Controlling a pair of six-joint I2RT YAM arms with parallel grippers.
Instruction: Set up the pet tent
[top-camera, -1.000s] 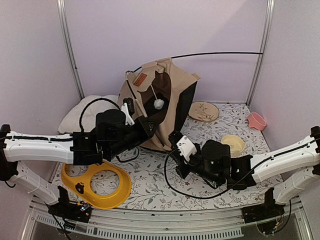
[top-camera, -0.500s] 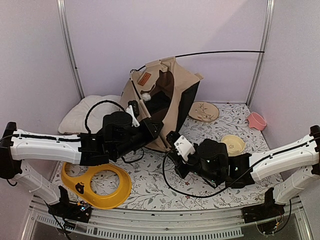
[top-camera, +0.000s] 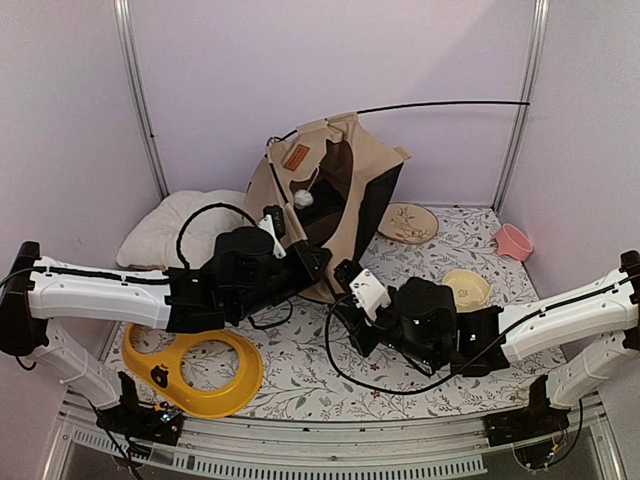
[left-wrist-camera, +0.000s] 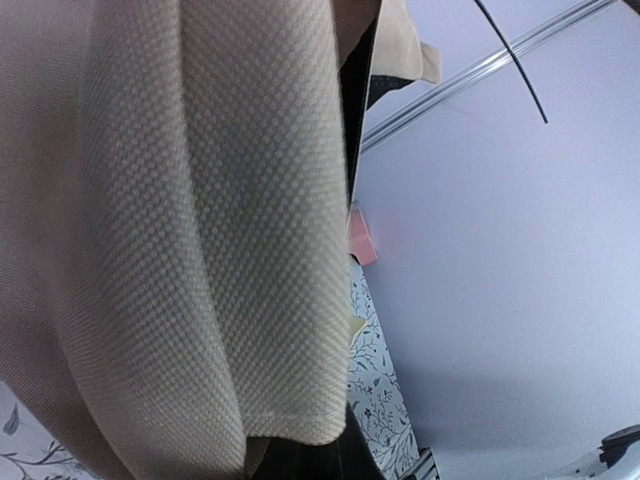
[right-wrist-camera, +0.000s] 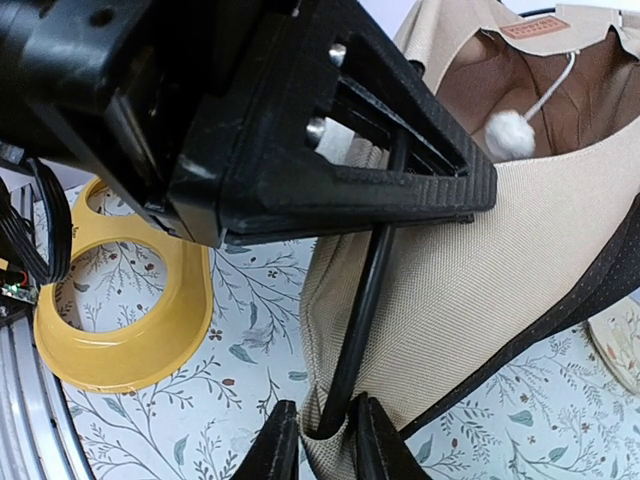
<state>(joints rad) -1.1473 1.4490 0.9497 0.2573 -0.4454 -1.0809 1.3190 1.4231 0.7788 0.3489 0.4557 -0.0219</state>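
The beige pet tent (top-camera: 345, 195) stands tilted at the back middle, with a brown label (top-camera: 296, 157) and a white pom-pom (top-camera: 303, 199) in its dark doorway. A thin black pole (top-camera: 440, 104) arcs out of its top to the right. My left gripper (top-camera: 312, 262) is at the tent's lower front and is shut on a black pole (right-wrist-camera: 365, 310). Tent canvas (left-wrist-camera: 200, 250) fills the left half of the left wrist view and hides those fingers. My right gripper (right-wrist-camera: 322, 445) stands slightly open around the pole's end, which sits in the tent's corner pocket.
A yellow two-hole tray (top-camera: 195, 370) lies front left and a white pillow (top-camera: 170, 225) back left. A tan plate (top-camera: 407, 222), a yellow bowl (top-camera: 466, 288) and a pink cup (top-camera: 514, 241) sit to the right. A black cable (top-camera: 345, 370) loops across the floral mat.
The left arm has moved right and forward with the tent, which now stands more upright and farther right. The right jaws have parted from shut to slightly open.
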